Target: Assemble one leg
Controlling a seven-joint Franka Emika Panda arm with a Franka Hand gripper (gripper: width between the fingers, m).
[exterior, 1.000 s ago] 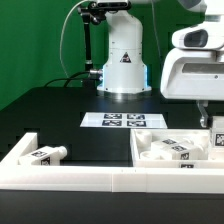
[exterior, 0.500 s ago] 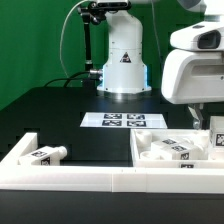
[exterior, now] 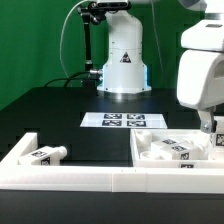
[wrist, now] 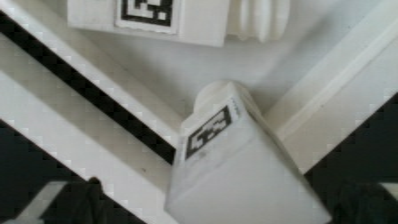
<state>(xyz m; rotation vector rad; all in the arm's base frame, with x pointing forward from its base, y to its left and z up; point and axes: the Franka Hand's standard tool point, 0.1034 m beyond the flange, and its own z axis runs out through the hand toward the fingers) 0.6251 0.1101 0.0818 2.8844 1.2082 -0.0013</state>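
Claw (exterior: 207, 126) hangs at the exterior view's right edge, over the white plastic tray (exterior: 150, 183); its fingers are apart. Two stubby white tagged legs show in the wrist view (wrist: 228, 160) (wrist: 178, 20). One more leg (exterior: 46, 154) lies apart on the black surface (exterior: 50, 115).

Glossy white conical arm base (exterior: 123, 60), black triangular logo on front. Black joint ring and dark link above, topped by white rounded shell. Thin white cable (exterior: 69, 45) looping down beside it. Large white blocky wrist housing (exterior: 203, 68) at exterior view's right, smooth rounded corners, grey underside. End effector not clearly seen.
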